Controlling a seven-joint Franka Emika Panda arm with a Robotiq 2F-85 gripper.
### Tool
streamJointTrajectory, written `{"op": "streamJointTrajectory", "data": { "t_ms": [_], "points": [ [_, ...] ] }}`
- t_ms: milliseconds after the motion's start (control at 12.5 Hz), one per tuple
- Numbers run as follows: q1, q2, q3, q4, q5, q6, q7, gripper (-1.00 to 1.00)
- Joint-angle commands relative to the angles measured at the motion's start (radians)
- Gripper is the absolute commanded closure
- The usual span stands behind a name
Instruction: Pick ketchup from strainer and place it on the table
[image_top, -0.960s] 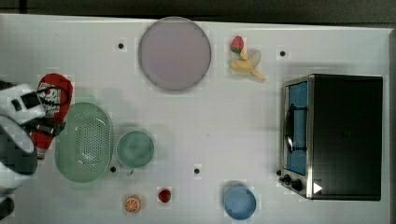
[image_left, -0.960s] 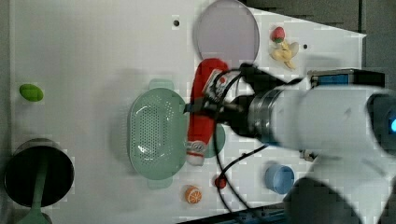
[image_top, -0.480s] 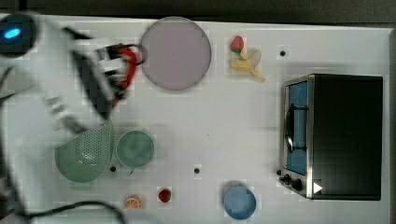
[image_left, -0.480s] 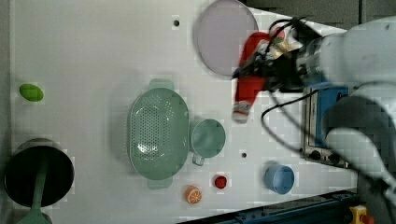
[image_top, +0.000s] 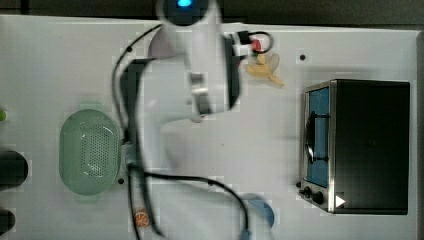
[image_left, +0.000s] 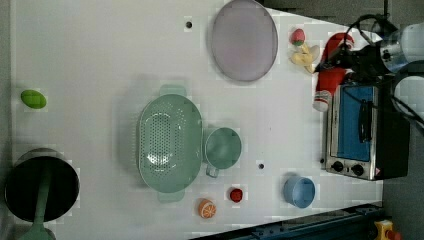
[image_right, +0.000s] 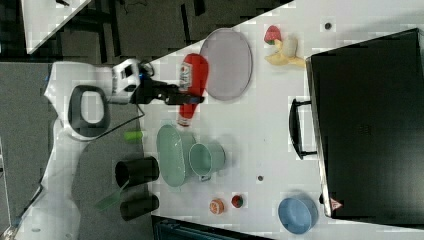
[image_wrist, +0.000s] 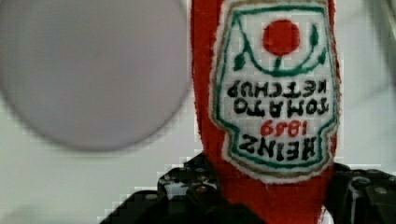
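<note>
— While you look at the right view, what does your gripper (image_right: 176, 95) have?
— It squeezes the red ketchup bottle (image_right: 192, 86) partway shut, up in the air, just left of the lilac plate (image_right: 227, 62).
— And your green strainer (image_left: 170, 143)?
— Well apart, beside the green cup (image_left: 222, 148) on the white table (image_left: 100, 60).

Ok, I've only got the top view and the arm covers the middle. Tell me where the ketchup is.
Observer: In the claw. The wrist view shows the ketchup gripped around its middle.
Operator: Give me the cap's direction.
Observer: In the left view the white cap is the free end, pointing away from the claw.
Operator: Report what the arm hides beside the strainer.
Observer: A green cup, right against the strainer on the left view's right.
</note>
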Motion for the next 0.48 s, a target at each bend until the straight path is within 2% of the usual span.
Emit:
{"op": "streamJointTrajectory", "data": {
  "t_ms": [80,480],
  "points": [
    [-0.003,-0.026,0.011,-0.018,0.008,0.007,-0.137,-0.21],
    [-0.05,-0.058,0.005,-0.223,0.01,0.221,-0.141,-0.21]
  ]
}}
